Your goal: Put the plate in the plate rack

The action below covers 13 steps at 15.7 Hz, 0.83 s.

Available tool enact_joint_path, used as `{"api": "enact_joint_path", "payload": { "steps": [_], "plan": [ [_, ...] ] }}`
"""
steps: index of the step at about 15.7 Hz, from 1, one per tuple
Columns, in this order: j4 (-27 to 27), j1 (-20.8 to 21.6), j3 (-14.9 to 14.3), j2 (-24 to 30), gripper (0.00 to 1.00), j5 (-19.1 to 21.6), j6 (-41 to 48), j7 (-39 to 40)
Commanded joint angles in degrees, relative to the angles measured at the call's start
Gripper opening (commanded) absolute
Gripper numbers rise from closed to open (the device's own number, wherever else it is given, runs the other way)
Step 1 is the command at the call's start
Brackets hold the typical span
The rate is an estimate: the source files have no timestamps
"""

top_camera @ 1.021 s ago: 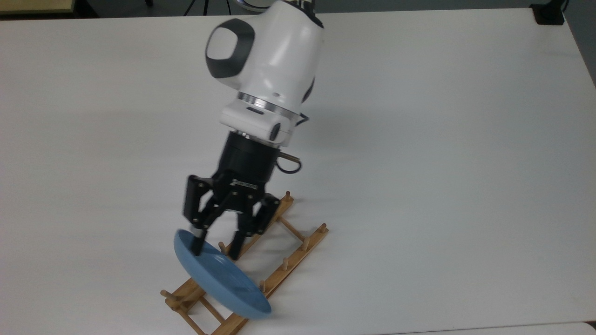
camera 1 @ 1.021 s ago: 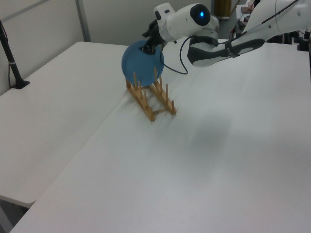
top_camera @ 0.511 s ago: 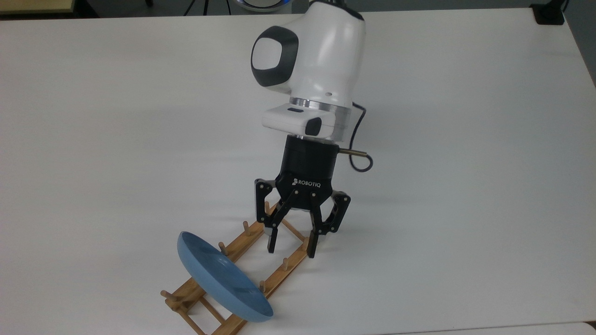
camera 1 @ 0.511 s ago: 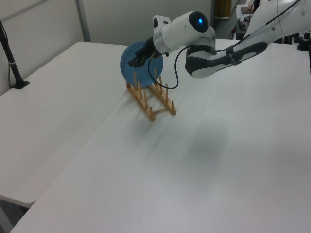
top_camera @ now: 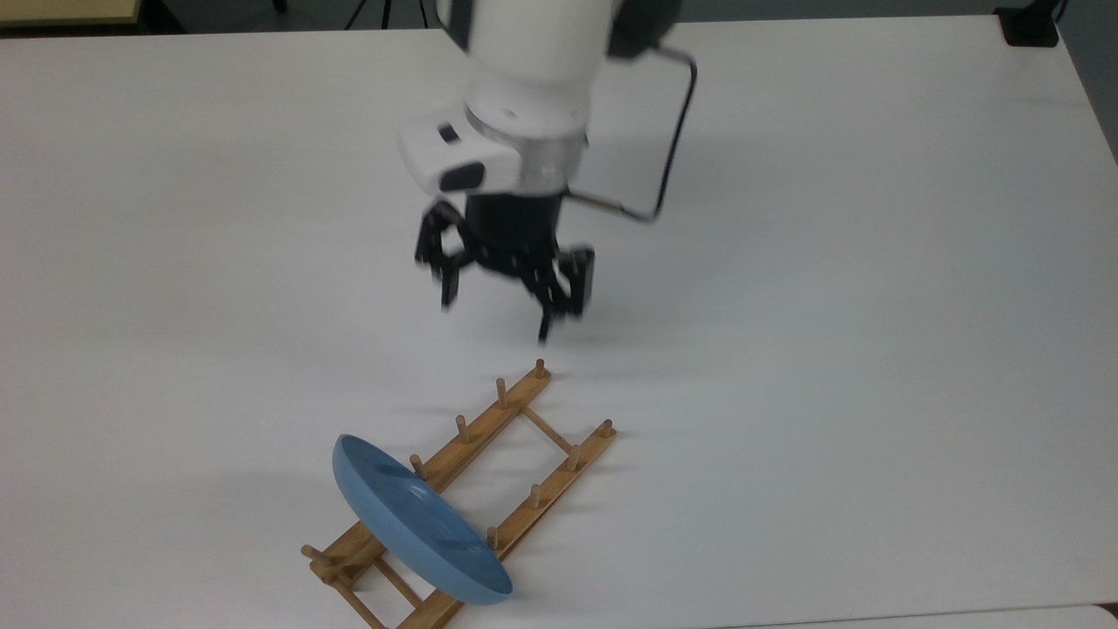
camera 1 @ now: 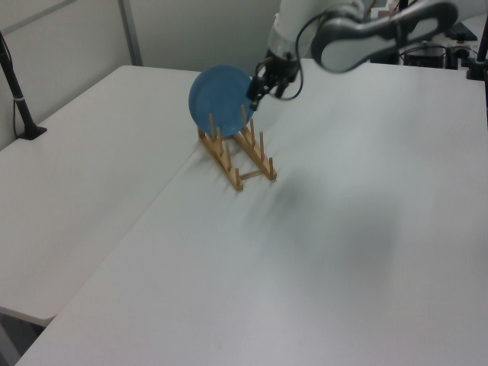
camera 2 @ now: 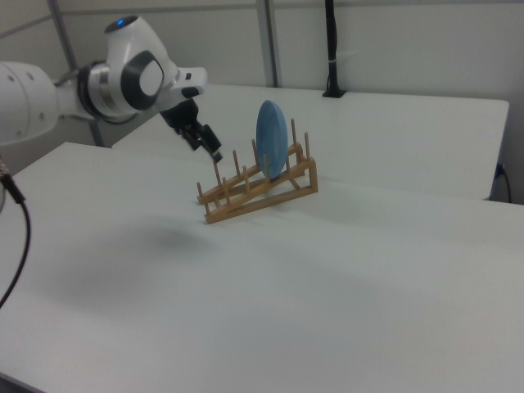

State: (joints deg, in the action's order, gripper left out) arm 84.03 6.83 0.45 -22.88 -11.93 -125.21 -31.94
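Moved away, empty claw (top_camera: 494, 319) gapes; plate (top_camera: 410, 521) stands in plate rack (top_camera: 524, 485).

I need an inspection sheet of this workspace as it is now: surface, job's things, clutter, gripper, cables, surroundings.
Surface: white table, bare around the rack.
Job's things: blue plate stands on edge between the pegs near one end of the wooden plate rack; other slots free.
Clutter: nothing seen.
Gripper: gripper open, holding nothing, above the table and apart from the rack.
Cables: black cable loops beside the wrist.
Surroundings: second white table behind, with a black post on it; wall panels.
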Motion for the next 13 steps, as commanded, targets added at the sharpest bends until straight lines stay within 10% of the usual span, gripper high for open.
{"api": "enact_joint_path", "payload": {
  "steps": [1,13],
  "plan": [
    [9.04,-3.92,3.24,10.38,1.00,11.54,14.35,14.33],
    [11.95,-4.20,-2.03,18.40,1.00,13.42,24.57,17.07]
  ]
}}
